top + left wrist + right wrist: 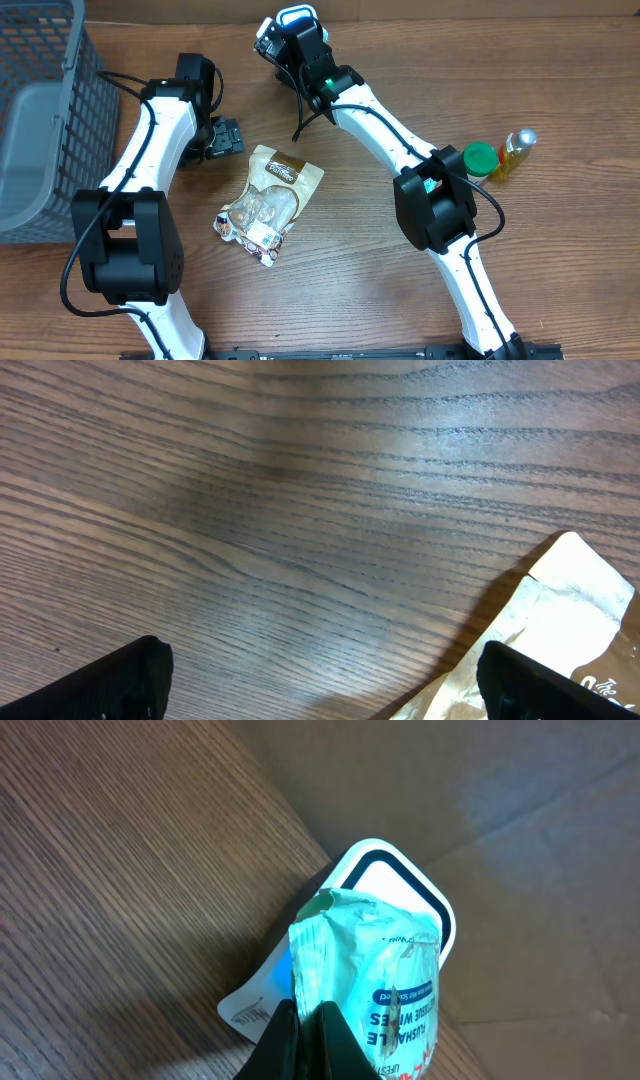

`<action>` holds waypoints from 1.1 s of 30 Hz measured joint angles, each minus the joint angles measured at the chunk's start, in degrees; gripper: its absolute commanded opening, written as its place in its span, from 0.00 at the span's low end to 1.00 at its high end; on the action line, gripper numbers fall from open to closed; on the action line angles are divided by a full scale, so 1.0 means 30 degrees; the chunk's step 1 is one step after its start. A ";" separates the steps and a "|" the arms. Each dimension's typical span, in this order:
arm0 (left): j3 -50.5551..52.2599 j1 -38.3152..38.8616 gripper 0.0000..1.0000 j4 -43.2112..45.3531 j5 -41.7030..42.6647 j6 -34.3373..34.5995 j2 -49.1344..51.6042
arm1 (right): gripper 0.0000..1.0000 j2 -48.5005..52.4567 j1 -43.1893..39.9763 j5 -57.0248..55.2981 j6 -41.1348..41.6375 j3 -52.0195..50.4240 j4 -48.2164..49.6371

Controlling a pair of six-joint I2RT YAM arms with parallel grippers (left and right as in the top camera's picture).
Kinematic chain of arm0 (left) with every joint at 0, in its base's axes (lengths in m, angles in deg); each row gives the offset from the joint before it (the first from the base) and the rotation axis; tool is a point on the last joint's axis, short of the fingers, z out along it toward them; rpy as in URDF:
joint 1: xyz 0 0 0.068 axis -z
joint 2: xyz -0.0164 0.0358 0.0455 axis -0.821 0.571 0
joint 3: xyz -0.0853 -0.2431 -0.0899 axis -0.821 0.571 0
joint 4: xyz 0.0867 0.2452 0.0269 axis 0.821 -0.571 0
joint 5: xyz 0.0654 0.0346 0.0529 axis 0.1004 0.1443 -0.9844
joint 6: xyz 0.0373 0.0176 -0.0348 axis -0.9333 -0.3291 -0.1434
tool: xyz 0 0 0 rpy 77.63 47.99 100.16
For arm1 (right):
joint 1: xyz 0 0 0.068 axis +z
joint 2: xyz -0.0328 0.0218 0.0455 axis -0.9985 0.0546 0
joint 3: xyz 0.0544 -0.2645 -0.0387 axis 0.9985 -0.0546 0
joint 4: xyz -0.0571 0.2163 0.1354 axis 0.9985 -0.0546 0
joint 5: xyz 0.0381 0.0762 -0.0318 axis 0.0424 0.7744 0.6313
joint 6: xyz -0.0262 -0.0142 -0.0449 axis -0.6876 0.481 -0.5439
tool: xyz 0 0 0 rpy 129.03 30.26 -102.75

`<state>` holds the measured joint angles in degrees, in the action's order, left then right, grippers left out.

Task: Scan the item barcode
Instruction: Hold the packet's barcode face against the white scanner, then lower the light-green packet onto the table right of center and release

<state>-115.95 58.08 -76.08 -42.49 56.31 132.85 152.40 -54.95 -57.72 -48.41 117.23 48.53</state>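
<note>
My right gripper (312,1020) is shut on the edge of a pale green pack of flushable wipes (372,970). It holds the pack just over the white barcode scanner (392,870), which stands at the table's far edge (297,15). In the overhead view the right gripper (290,38) sits right beside the scanner, and the pack is hard to make out there. My left gripper (225,138) is open, low over the wood, with nothing between its fingers (120,680). A tan snack pouch (268,195) lies flat mid-table, its corner (570,600) beside the left gripper's right finger.
A grey mesh basket (40,110) stands at the left edge. A green-capped jar (480,158) and a small bottle of yellow liquid (515,152) stand at the right. A cardboard wall (520,820) rises behind the scanner.
</note>
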 measured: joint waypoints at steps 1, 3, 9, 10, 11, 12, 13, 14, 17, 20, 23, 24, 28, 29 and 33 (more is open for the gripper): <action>0.0000 0.0000 1.00 0.0000 0.0000 0.0007 0.0000 | 0.04 0.0000 0.0000 0.0000 0.0087 0.0000 0.0015; 0.0000 0.0000 1.00 0.0000 0.0000 0.0007 0.0000 | 0.04 -0.0044 0.0000 0.0007 0.0321 0.0000 -0.0007; 0.0000 0.0000 1.00 0.0000 0.0000 0.0000 0.0000 | 0.04 -0.1362 0.0000 0.0036 0.2703 -0.0058 -0.2630; 0.0000 0.0000 0.99 0.0000 0.0000 0.0000 0.0000 | 0.04 -0.1792 0.0000 0.0036 0.3235 -0.0058 -0.3395; 0.0000 0.0000 1.00 -0.0007 0.0000 0.0000 0.0000 | 0.04 -0.2361 0.0000 0.0015 0.3971 -0.0058 -0.4393; 0.0000 0.0000 1.00 0.0000 0.0000 0.0007 0.0000 | 0.04 -0.2922 0.0000 0.0022 0.4765 -0.0058 -0.5501; 0.0000 0.0000 1.00 0.0000 -0.0007 0.0000 0.0000 | 0.04 -0.3526 -0.0007 0.0044 0.5588 -0.0058 -0.6659; 0.0000 0.0000 1.00 0.0000 0.0000 0.0000 0.0000 | 0.04 -0.4146 -0.0007 0.0080 0.6492 -0.0058 -0.7949; 0.0000 0.0000 1.00 0.0000 0.0000 0.0000 0.0000 | 0.04 -0.5581 -0.0022 0.0095 0.9311 0.0000 -1.2094; 0.0000 0.0000 1.00 0.0000 0.0000 0.0000 0.0000 | 0.04 -0.6098 -0.0102 0.0138 1.1868 0.0073 -1.6145; 0.0000 0.0000 0.99 0.0000 0.0000 0.0000 0.0000 | 0.05 -0.6076 -0.0328 0.0474 1.3493 -0.0138 -1.9482; 0.0000 0.0000 1.00 0.0000 0.0000 0.0000 0.0000 | 0.05 -0.6076 -0.0415 0.0597 1.3835 -0.0255 -2.0349; 0.0000 0.0000 1.00 0.0007 0.0000 0.0000 0.0000 | 0.11 -0.6076 -0.0780 0.0962 1.4630 -0.1166 -2.2258; 0.0000 0.0000 0.99 0.0000 0.0000 0.0000 0.0000 | 0.15 -0.6076 -0.0882 0.0998 1.4775 -0.1603 -2.2527; 0.0000 0.0000 1.00 0.0000 -0.0007 0.0000 0.0000 | 0.20 -0.6076 -0.1253 0.1406 1.5089 -0.3162 -2.2411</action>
<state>-115.95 58.08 -76.08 -42.51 56.31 132.85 134.17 -58.71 -53.50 -3.15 107.74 -18.70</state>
